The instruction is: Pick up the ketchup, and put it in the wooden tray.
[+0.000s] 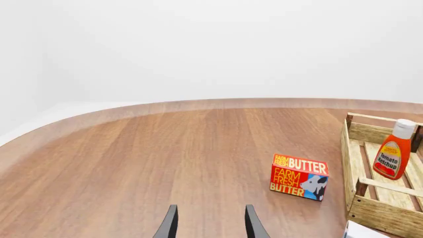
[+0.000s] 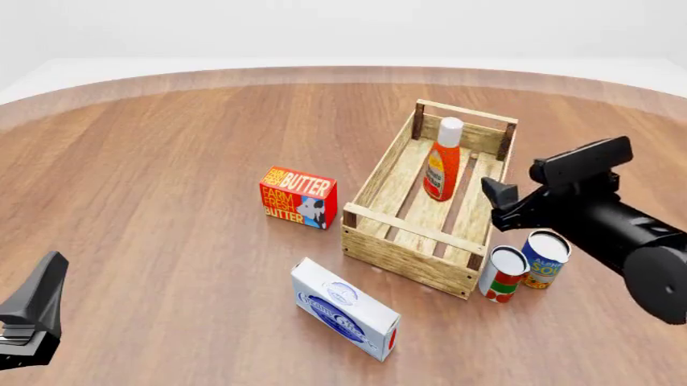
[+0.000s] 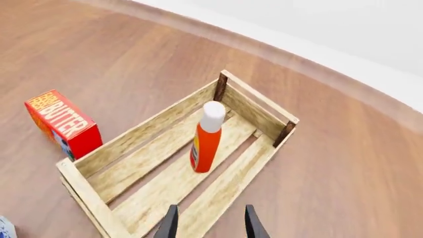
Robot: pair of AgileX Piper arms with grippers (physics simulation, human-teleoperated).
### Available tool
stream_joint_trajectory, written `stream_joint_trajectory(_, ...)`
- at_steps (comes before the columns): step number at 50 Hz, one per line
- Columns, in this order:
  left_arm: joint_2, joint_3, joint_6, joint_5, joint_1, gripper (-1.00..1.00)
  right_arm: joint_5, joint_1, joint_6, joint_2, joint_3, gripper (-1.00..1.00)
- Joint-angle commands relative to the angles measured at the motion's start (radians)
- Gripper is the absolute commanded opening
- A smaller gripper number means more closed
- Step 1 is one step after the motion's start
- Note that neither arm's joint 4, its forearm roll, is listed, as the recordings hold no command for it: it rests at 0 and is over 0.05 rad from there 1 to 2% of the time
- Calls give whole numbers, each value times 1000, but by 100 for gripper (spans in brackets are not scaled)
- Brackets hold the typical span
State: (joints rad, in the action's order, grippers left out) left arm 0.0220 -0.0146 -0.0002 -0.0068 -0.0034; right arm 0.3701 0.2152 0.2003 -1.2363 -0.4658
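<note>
Take the wooden tray (image 2: 413, 241) as your landmark. Nearest you, in front of its near end, a white box (image 2: 346, 310) lies on the bench (image 2: 161, 161). Just right of the tray's near corner stand two cans, a red-and-white can (image 2: 501, 274) and a blue-and-yellow can (image 2: 545, 259), close together. Your left end effector (image 1: 210, 224) sits far to the tray's left at the near bench edge, its fingers apart and holding nothing. Left of the tray, near its near end, stands the red butter box (image 2: 298, 198).

Your right end effector (image 3: 210, 222) hovers over the tray's right side, fingers spread with nothing between them. The ketchup (image 2: 442, 159) stands upright inside the tray, on the slatted floor toward the far end, ahead of and below that end effector and clear of its fingertips.
</note>
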Motion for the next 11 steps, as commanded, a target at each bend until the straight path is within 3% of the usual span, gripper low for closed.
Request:
stream_joint_trajectory(1,0,0,0,0,0,100,-1,-52,-9,127,143,100)
stream_joint_trajectory(11,0,0,0,0,0,100,-35,-93,-18,238,233,100)
